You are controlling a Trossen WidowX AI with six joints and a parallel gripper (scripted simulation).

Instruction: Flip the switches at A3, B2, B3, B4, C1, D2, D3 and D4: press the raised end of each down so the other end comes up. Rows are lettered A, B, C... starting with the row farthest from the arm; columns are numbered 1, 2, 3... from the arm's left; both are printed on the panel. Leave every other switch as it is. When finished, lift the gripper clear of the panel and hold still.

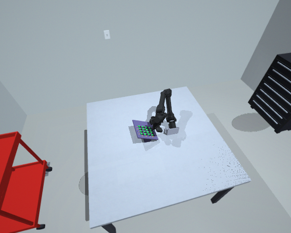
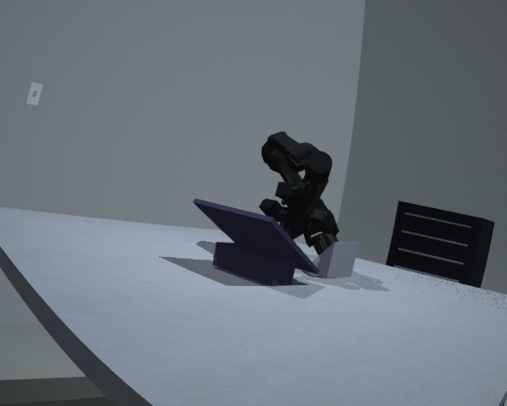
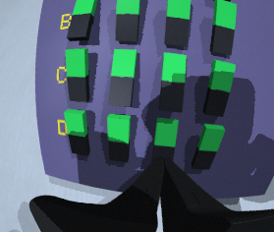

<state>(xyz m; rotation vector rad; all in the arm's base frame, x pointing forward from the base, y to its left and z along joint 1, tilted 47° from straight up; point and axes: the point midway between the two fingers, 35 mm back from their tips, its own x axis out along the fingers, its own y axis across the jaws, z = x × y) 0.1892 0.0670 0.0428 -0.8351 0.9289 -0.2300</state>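
Pressing toward the nearest row of switches, the claw (image 3: 160, 166) has its two dark fingers brought fully together into one point, with nothing between them. In the wrist view that point sits at the near edge of the third switch in row D (image 3: 167, 137), touching or just short of it; which one I cannot tell. The claw's shadow falls across the lower right part of the panel (image 3: 50, 92).

The panel is purple, with yellow row letters A to D down its left side and green-and-black rocker switches in four columns. From the exterior view it stands tilted on a dark wedge-shaped stand (image 2: 249, 264), its high edge away from the arm. It rests near the middle of the pale surface (image 1: 140, 175).

Behind the panel, the black arm (image 1: 164, 105) rises from its grey base block (image 1: 174, 131) and folds down toward the panel.

Farther off, a red cart (image 1: 17, 136) stands on the floor at one side, a black drawer cabinet (image 1: 278, 97) at the other, and a wall plate (image 1: 106, 34) on the far wall.
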